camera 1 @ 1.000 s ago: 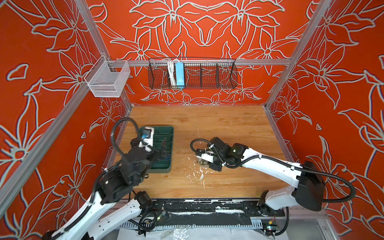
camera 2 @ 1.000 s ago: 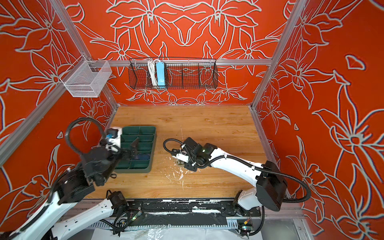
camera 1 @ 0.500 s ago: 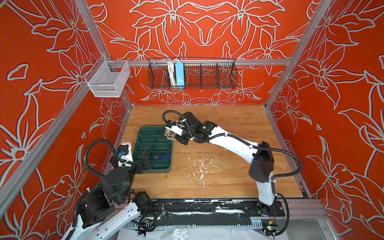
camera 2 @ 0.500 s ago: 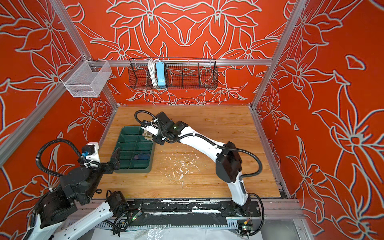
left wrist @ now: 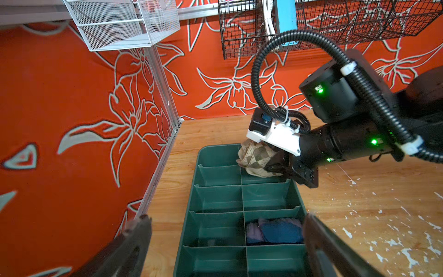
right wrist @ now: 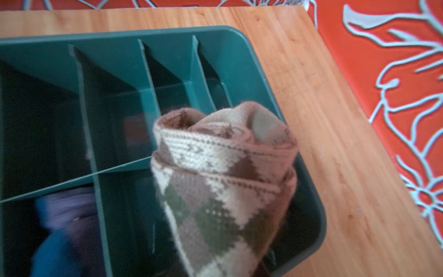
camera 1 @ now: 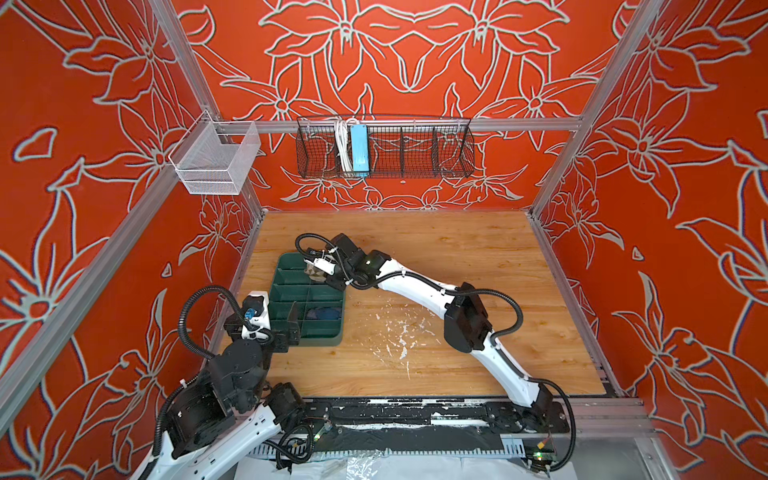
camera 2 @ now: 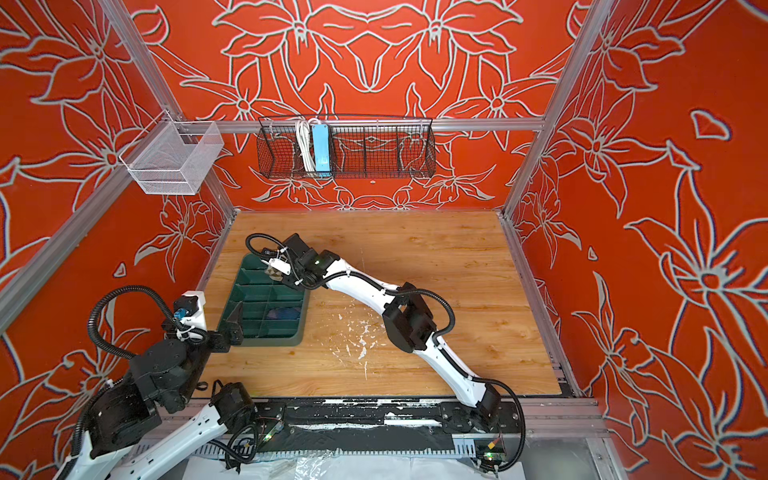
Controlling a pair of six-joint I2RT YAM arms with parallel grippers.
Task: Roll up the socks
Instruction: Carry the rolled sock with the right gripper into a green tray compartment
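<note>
1. Right jaws are clamped on the rolled argyle sock (camera 1: 314, 272) (camera 2: 272, 273) (left wrist: 257, 156) (right wrist: 223, 179), with the right arm (camera 1: 415, 286) reaching across to the left side of the worktop (camera 1: 457, 257).
2. The roll hangs at the far right corner of the green tray (camera 1: 320, 341) (camera 2: 270, 341) (left wrist: 215, 147) (right wrist: 251, 43), low over the end compartments. Whether it touches the tray floor cannot be told.
3. Left jaws stand wide apart with nothing between them, their fingers (left wrist: 134, 239) hovering at the near left end of the tray.
4. The purple and blue sock (camera 1: 325, 312) (camera 2: 284, 312) (left wrist: 275, 231) (right wrist: 67, 230) lies bundled in a right-hand compartment, second from the near end, well apart from the argyle roll.
5. The tray sits on the left of the wooden worktop, near the left wall, and white flecks mark the wood to its right.
</note>
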